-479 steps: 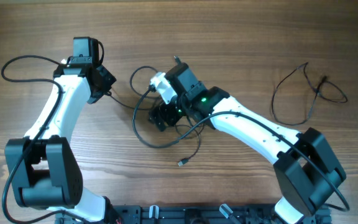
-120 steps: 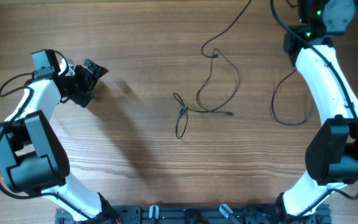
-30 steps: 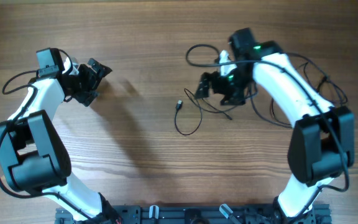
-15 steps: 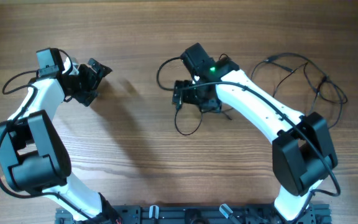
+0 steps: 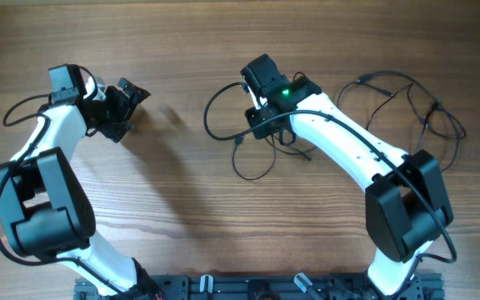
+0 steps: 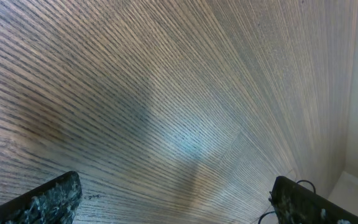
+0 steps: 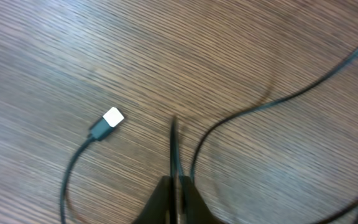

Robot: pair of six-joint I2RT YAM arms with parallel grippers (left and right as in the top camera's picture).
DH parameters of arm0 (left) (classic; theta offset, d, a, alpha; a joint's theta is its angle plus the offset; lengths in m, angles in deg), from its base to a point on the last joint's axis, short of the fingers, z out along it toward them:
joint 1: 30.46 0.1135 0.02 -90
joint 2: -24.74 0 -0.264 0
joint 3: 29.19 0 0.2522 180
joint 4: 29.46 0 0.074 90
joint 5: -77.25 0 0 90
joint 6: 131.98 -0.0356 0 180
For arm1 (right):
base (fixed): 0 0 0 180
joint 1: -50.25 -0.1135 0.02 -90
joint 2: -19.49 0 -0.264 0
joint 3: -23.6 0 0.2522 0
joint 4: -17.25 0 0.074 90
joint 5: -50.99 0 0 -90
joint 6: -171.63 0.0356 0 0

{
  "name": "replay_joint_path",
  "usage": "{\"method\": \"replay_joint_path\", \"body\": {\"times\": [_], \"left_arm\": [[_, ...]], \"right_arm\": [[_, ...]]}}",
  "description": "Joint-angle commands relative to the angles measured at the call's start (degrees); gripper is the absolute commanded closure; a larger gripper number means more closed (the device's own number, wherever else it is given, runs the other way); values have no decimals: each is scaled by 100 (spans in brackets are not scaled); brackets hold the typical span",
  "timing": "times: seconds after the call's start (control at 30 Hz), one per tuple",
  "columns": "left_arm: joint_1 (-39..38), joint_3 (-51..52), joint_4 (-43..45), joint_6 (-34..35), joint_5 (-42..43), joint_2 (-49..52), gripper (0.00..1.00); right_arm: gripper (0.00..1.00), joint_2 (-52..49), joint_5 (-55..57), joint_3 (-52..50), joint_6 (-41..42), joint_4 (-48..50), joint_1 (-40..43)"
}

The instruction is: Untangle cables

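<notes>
The cables (image 5: 242, 167) lay in 2 groups on the desk (image 5: 182, 225): a knot of thin black loops at the centre of the overhead frame, and the right-hand loops (image 5: 415, 112) at the upper right, well apart from the knot. The right pincer (image 7: 176, 183) stood over the top of the central knot. In its wrist view its tips were slightly apart and opening at the bottom centre, and a black cord curved straight into them, but it was probably not pinching that cord. A white-tipped plug (image 7: 112, 117) lay free at the left of that view, near the tips but apart from them. The left pincer (image 5: 122, 108) was spread wide at the upper left, far from any cord, holding nothing.

The step in hand looked like drawing 1 strand out of the knot. To do it well, the grip had to catch only 1 cord, not 2 crossing ones. A slow lift away from the loops would show whether the rest followed. If the knot dragged along, the idle left pincer could pin the remaining loops. Pulling toward the free plug end risked tightening the tangle less than pulling mid-span.
</notes>
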Motion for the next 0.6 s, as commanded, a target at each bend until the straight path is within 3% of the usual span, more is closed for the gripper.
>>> {"method": "replay_joint_path", "body": {"times": [0.0,0.23,0.57], "left_arm": [[-9,46,15,-127,-39,63,0],[-9,46,15,-127,-39,63,0],[-9,46,15,-127,-39,63,0]], "right_arm": [[71,-59,304,-24,-138,-83,39],[53,-63,310,-345,-149,114,72],[55,-63,260,-1093,-66,743,271]]}}
